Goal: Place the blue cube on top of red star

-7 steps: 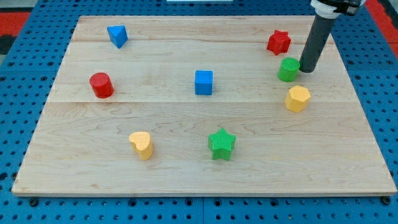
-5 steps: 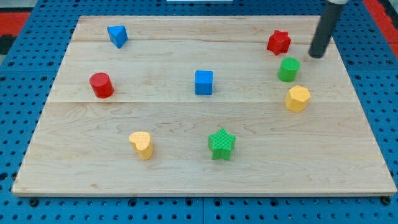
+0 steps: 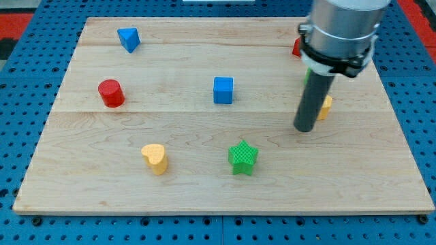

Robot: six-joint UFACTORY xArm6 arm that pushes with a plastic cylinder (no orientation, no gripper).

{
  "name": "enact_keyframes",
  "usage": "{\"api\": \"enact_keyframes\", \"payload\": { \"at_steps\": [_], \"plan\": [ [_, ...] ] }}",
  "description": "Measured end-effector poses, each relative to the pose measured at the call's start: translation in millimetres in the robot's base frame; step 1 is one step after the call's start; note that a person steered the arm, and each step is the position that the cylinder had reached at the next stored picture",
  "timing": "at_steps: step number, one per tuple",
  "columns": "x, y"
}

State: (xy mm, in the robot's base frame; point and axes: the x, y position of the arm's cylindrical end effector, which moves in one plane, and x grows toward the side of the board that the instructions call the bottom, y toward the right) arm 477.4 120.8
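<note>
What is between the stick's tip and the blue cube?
Nothing. In the camera view, only bare wooden board lies between my tip and the blue cube.

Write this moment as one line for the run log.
my tip: view's right of blue cube, apart | red star: mostly hidden behind arm | blue cube: not at star

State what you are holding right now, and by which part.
Nothing is held. My tip rests on bare board, just left of the yellow block, which the rod partly hides, and well right of the blue cube. Contact with the yellow block cannot be told.
</note>
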Motion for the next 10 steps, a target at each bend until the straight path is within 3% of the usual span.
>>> {"api": "enact_keyframes", "payload": {
  "at_steps": [2, 4, 9, 10],
  "plan": [
    [-42.5, -79.7],
    [-39.8, -113.4],
    [-185.8, -133.3],
    [-209.2, -111.7]
  ]
}}
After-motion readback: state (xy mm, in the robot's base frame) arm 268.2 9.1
